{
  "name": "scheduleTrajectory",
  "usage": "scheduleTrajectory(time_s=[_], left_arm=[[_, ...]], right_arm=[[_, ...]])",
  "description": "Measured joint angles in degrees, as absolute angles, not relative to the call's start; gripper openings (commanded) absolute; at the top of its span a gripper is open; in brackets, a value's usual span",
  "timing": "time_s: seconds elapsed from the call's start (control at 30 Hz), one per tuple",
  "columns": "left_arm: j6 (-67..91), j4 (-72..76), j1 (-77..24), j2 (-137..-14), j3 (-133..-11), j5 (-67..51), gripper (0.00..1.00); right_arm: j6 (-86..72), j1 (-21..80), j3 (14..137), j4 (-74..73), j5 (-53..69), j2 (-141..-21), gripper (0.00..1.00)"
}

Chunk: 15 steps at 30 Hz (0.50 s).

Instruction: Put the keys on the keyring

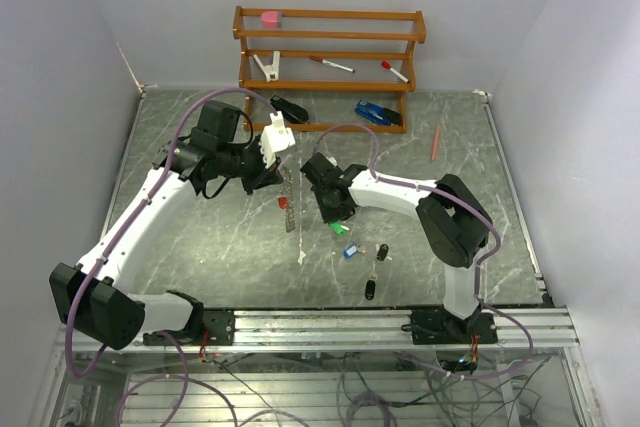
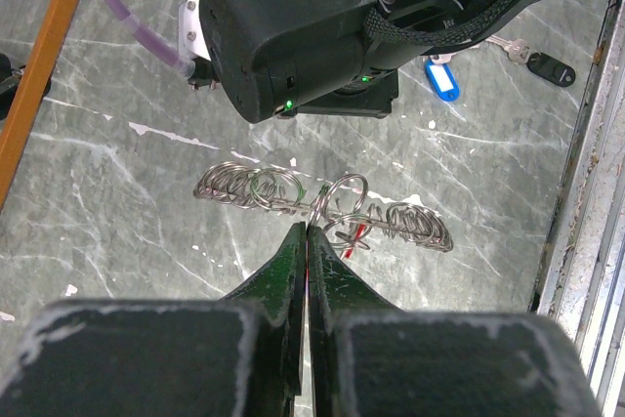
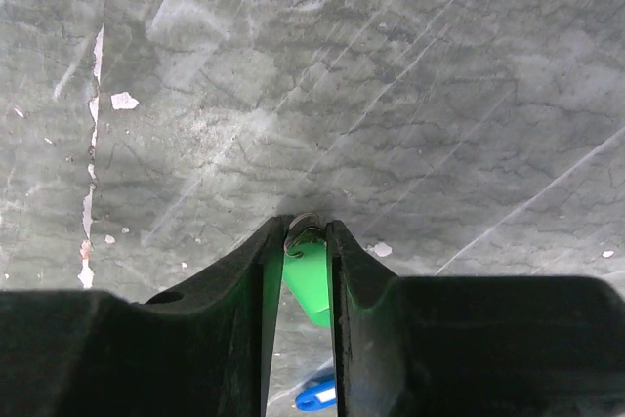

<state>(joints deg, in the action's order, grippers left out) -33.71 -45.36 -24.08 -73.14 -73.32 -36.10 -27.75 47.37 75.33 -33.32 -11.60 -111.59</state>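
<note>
The keyring [image 1: 287, 199] is a silvery toothed ring with a small red tag [image 1: 282, 203], seen edge-on at mid-table. In the left wrist view the keyring [image 2: 322, 207] stands just past my fingertips, with the red tag [image 2: 359, 231] below it. My left gripper [image 1: 276, 173] [image 2: 308, 231] is shut on its rim. My right gripper [image 1: 335, 213] [image 3: 308, 227] is shut on the green key [image 3: 312, 280] [image 1: 340, 229], its small metal loop at the fingertips. The blue key [image 1: 350, 251] [image 3: 317, 396] [image 2: 441, 80] and two black keys [image 1: 382, 252] [image 1: 370, 289] lie on the table.
A wooden rack [image 1: 330, 52] at the back holds red-capped markers [image 1: 331, 65], a pink block and a white clip. A black tool [image 1: 288, 109] and a blue tool [image 1: 378, 113] lie behind its bottom bar, and an orange pencil [image 1: 436, 142] lies to the right. A metal rail [image 1: 400, 322] runs along the near edge.
</note>
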Motion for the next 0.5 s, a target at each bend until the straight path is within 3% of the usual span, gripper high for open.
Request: scheduleTrajectory(time_s=[0.2, 0.33, 0.5], left_arm=[[-33.74, -45.36, -24.03, -73.14, -73.32, -36.10, 0.07], [-33.85, -45.36, -24.03, -73.14, -73.32, -36.10, 0.07], [-33.87, -45.36, -23.92, -73.14, -73.32, -36.10, 0.07]], right_arm=[[-27.14, 47.37, 75.31, -33.19, -11.55, -111.59, 0.19], [-26.96, 47.37, 75.31, -32.95, -11.49, -111.59, 0.07], [-26.94, 47.37, 75.31, -32.86, -11.40, -111.59, 0.01]])
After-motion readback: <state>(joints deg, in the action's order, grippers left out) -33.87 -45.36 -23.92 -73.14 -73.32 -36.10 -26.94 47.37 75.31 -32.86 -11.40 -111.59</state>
